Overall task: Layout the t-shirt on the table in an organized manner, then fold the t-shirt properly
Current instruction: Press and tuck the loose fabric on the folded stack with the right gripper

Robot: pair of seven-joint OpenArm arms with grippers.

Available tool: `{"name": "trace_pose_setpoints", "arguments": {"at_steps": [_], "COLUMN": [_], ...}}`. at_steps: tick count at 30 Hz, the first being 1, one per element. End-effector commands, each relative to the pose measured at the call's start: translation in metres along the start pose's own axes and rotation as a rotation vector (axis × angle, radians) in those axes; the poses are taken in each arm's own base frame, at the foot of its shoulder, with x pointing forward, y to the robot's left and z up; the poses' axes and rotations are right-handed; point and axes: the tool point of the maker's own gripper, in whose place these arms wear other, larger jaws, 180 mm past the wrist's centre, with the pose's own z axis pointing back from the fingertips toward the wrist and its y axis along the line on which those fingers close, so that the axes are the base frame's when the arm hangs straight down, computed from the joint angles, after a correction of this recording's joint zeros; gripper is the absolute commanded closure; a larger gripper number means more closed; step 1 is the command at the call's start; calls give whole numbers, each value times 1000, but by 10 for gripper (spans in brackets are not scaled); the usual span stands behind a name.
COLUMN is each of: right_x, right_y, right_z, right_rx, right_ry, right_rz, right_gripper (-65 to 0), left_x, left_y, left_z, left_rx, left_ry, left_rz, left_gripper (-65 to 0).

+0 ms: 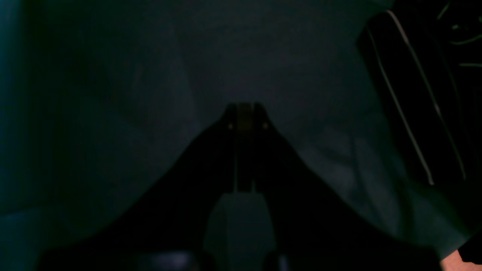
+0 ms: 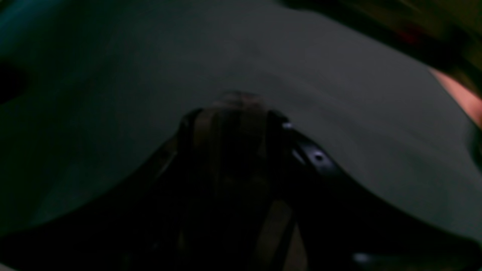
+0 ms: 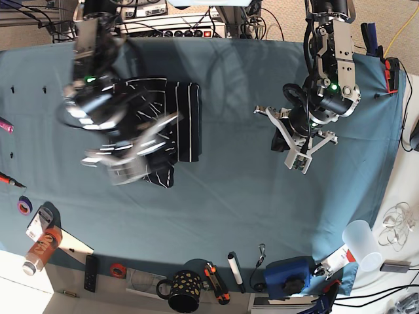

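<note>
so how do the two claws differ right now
The left claw hangs over bare table, well away from the t-shirt; the right claw is over the t-shirt. The left claw looks sharp in the base view and its jaws are shut; the right claw is smeared by motion blur, so I can't tell whether it is open. Both point toward the near side of the table.

Right arm motion-blurred, hides left part of t-shirt. Right gripper dark, blurred; jaw gap unreadable. Both wrist views underexposed. Table edges cut off.
</note>
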Motion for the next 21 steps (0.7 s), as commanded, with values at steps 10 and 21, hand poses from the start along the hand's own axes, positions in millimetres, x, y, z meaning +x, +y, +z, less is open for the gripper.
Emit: {"name": "trace_pose_setpoints", "arguments": {"at_steps": [10,21], "right_x": [-48,-82], "right_y": [-33,59], "right_z": [28,30], "right_rx": [-42,255], "right_ry": [164,272], "right_rz": [-114,-80], "right_gripper": [-193,-193], "left_x": [21,21], "left_y": [-1,-1], "left_z": [4,4], "left_rx": [-5,-5], "left_ry": [-89,-89], "left_rz": [-6,-6], "left_gripper": [0,0]}}
